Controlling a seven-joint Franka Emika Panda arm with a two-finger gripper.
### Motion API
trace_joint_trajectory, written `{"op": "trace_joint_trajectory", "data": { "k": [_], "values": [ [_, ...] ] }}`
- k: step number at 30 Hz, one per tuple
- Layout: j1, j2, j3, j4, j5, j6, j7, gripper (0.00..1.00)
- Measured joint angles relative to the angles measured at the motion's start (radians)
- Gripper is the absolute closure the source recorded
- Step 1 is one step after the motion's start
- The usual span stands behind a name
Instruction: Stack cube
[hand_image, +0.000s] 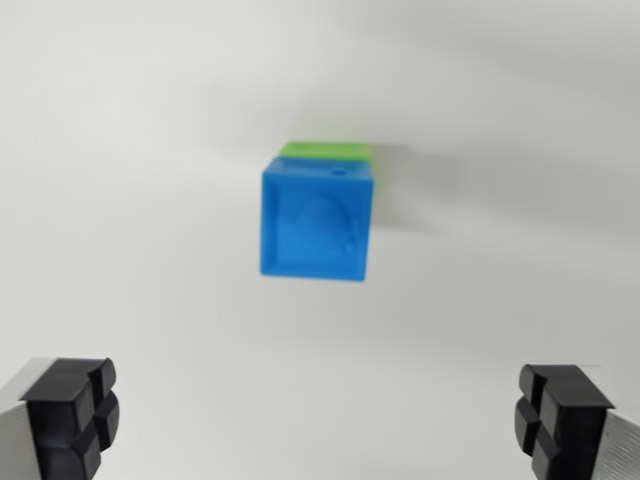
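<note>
Gripper (320, 420) hangs wide, empty; blue cube (318, 222) sits atop green cube (330, 151); retreat straight, touching neither.

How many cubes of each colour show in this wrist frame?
Blue cube: 1
Green cube: 1, mostly hidden behind the blue one
Total: 2
</note>
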Motion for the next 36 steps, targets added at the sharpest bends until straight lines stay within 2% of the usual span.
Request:
{"op": "trace_joint_trajectory", "data": {
  "k": [17,36],
  "values": [
    [0.000,-0.068,0.000,0.087,0.006,-0.152,-0.004,0.00],
    [0.000,-0.092,0.000,0.159,0.008,-0.250,-0.006,0.00]
  ]
}}
